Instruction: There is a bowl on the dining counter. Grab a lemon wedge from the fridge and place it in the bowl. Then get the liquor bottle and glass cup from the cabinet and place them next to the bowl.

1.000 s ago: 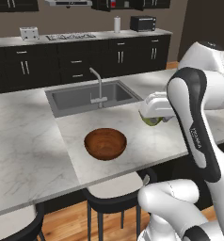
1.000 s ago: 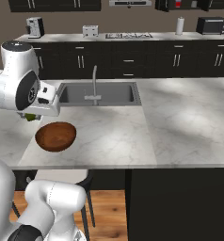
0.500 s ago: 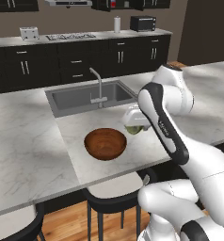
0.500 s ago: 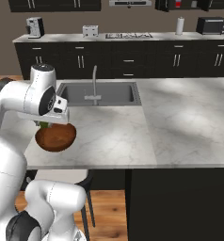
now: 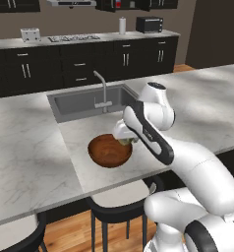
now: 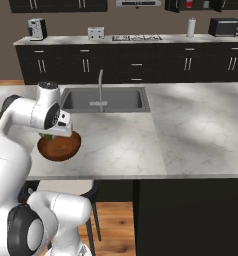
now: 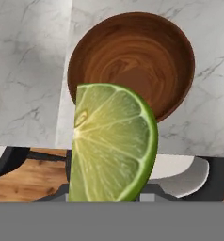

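Observation:
The reddish-brown bowl (image 5: 106, 152) sits on the marble dining counter (image 5: 30, 147), just in front of the sink. My gripper (image 5: 125, 141) hangs over the bowl's right rim, shut on the yellow-green lemon wedge (image 5: 124, 142). From the right base view the wedge (image 6: 48, 135) shows as a green speck under the hand, above the bowl (image 6: 61, 147). In the hand view the lemon wedge (image 7: 111, 146) stands large and cut-face on, with the bowl (image 7: 132, 56) beyond it; the fingertips are hidden behind the wedge. A red bottle (image 6: 189, 4) shows in the open black upper cabinet (image 6: 177, 5).
The steel sink (image 5: 84, 101) and its faucet (image 5: 105, 91) lie just behind the bowl. Black stools (image 5: 119, 197) stand under the counter's near edge. A back counter (image 6: 141, 37) carries a toaster, paper roll and microwave.
The arm has swung left and down across the counter, carrying the lemon wedge from right of the bowl to over its rim. The bowl has not moved.

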Available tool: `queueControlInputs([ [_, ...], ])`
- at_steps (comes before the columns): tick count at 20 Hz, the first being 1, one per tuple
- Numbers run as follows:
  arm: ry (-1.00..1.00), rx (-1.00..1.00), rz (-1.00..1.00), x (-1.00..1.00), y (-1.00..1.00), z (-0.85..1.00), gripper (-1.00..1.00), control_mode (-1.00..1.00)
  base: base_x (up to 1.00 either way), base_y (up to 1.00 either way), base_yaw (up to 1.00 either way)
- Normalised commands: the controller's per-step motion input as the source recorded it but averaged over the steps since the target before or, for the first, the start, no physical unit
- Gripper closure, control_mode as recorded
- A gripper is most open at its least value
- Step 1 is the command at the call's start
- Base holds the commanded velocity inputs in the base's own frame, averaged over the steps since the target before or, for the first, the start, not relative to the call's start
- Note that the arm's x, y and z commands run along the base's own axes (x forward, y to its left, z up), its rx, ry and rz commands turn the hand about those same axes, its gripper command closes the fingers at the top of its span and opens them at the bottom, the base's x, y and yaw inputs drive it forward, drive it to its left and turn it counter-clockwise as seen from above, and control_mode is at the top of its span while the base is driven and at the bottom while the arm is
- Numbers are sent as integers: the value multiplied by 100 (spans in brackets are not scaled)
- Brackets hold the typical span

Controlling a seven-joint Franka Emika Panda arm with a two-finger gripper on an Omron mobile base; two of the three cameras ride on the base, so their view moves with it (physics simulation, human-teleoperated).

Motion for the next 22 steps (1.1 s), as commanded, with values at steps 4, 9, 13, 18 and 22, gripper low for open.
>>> queueControlInputs([
  [4,8,0,0,47,6,-55,100,-100,0,0,0],
  [9,9,0,-1,40,0,-45,100,-100,0,0,0],
  [13,1,0,-1,32,7,-31,100,-100,0,0,0],
  [18,0,0,-2,30,24,-14,100,-100,0,0,0],
  [22,0,0,-4,29,28,-16,100,-100,0,0,0],
])
